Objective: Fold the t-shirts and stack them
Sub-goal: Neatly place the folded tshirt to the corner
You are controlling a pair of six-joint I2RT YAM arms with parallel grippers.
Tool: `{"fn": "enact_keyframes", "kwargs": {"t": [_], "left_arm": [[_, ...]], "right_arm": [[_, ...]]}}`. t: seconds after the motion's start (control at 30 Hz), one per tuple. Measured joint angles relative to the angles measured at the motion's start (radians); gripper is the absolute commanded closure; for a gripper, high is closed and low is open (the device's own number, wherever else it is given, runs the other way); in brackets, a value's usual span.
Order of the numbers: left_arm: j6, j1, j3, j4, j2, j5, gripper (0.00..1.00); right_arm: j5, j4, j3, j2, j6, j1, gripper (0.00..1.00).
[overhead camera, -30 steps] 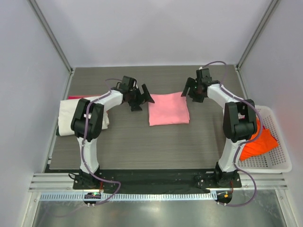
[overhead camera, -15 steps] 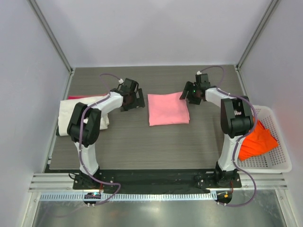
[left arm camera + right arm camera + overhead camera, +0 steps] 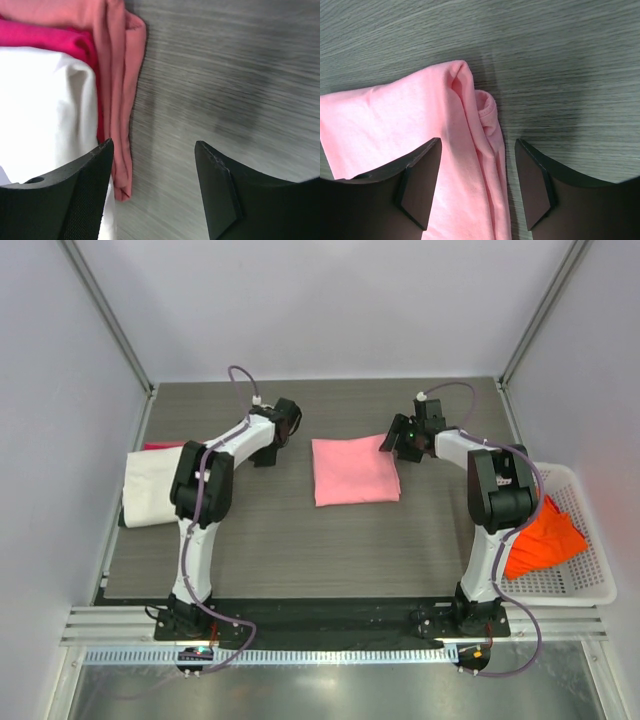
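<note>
Left arm has swung away from the pink t-shirt (image 3: 355,470) toward the stack at the left. Right claw (image 3: 477,141) has dropped to that shirt's far right corner. Right claw spread, fingers either side of the rolled corner fold, cloth between them, not pinched. Left claw (image 3: 154,145) also spread, the salmon-pink layer's edge and bare worktop (image 3: 225,75) between. Its left finger sits at the stack's edge, where cream-white t-shirt (image 3: 40,110), red t-shirt (image 3: 45,40) and a salmon-pink layer (image 3: 117,75) overlap. Orange t-shirt (image 3: 545,535) lies in the basket (image 3: 590,590), far right.
</note>
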Motion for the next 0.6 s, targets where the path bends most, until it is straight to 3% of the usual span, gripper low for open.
{"fn": "enact_keyframes", "kwargs": {"t": [0.23,0.37,0.47,0.57,0.6], "left_arm": [[0.021,0.039,0.041,-0.066,0.114,-0.074,0.39],[0.028,0.102,0.042,-0.069,0.127,-0.079,0.5],[0.03,0.14,0.042,-0.068,0.135,-0.073,0.63],[0.023,0.156,0.042,-0.068,0.139,-0.062,0.98],[0.021,0.156,0.042,-0.069,0.139,-0.055,1.0]], "right_arm": [[-0.011,0.0,-0.003,-0.001,0.002,0.0,0.34],[-0.014,0.0,-0.003,-0.001,0.002,0.0,0.34],[-0.015,0.001,-0.004,-0.001,0.002,0.0,0.34],[-0.015,0.001,-0.005,-0.001,0.002,0.0,0.34],[-0.015,0.002,-0.005,-0.001,0.003,0.0,0.35]]}}
